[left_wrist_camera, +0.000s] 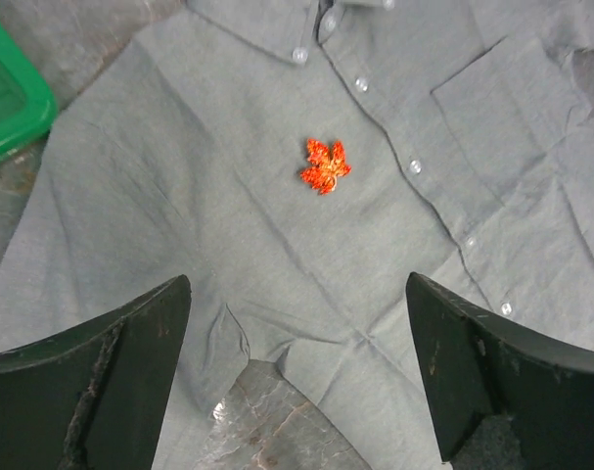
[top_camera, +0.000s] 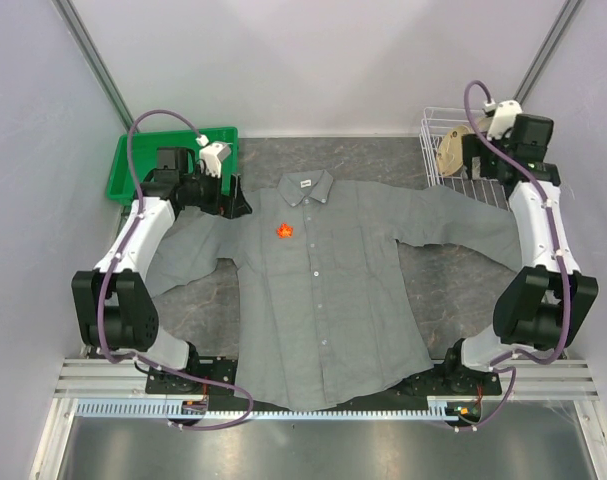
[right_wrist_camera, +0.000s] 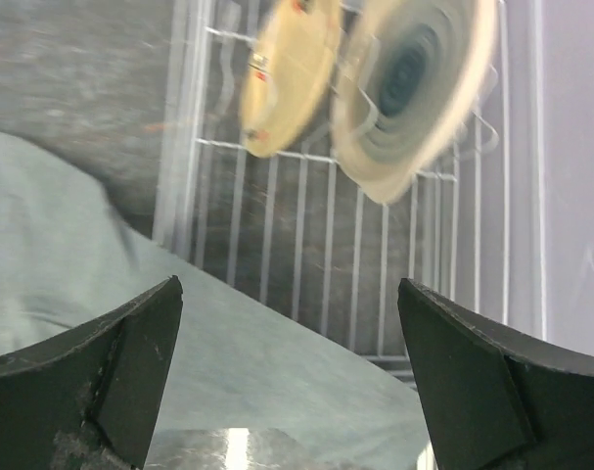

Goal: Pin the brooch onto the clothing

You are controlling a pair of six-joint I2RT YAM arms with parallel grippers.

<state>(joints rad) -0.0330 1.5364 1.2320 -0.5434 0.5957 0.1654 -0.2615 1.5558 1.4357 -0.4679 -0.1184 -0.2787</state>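
Showing brooch on chest of shirt, upper centre; left gripper spread, empty, near it; right gripper spread upper right, still moving.

I work in a robotics lab cell. Plain white wall panels on slanted metal struts box in a grey marbled tabletop. My left arm and right arm stand on an aluminium rail at its near edge. A green plastic bin, a white wire rack and a grey shirt spread flat are the only furnishings.
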